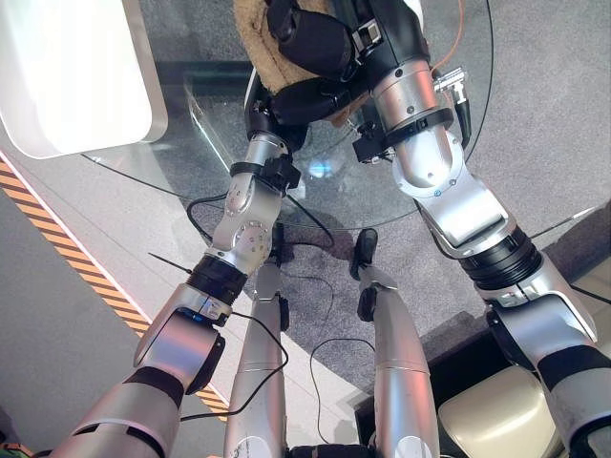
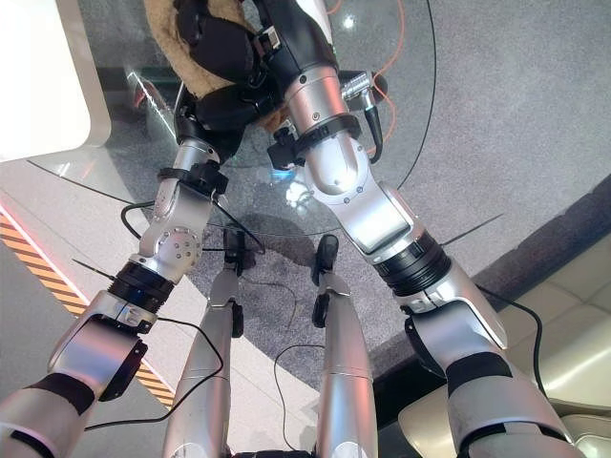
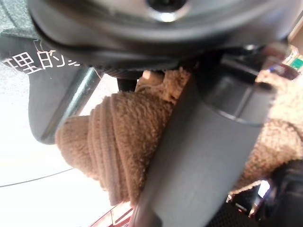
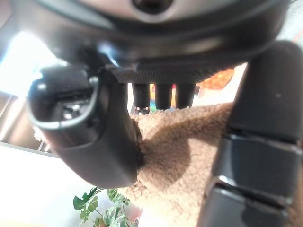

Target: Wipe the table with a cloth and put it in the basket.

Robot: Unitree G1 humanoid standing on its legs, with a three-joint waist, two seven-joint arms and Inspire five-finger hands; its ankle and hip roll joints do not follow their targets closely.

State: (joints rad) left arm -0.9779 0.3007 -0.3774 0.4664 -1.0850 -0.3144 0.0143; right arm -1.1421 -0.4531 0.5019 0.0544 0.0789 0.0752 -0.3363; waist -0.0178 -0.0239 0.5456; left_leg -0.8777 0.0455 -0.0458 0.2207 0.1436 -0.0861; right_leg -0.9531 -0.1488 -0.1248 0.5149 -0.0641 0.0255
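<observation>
Glass, round and clear, forms the table [image 1: 191,114] over grey carpet [image 1: 535,114], with a white panel [image 1: 67,67] at its far left. Both hands meet on the tan fleece cloth [image 1: 263,48] above it. Left wrist view: left hand [image 3: 208,156] clenched round bunched cloth. Right wrist view: right hand [image 4: 255,156] grasping cloth; green leaves [image 4: 102,210] beyond.

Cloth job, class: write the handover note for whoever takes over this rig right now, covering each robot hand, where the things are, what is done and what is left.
Left robot hand: shut on the cloth.
Right robot hand: also on the cloth, fingers shut on it.
Cloth: tan, fleecy, bunched between both hands above the glass table.
Done: cloth picked up. How much wiping is done cannot be judged.
Left: finish wiping if needed, then put the cloth in the basket.
</observation>
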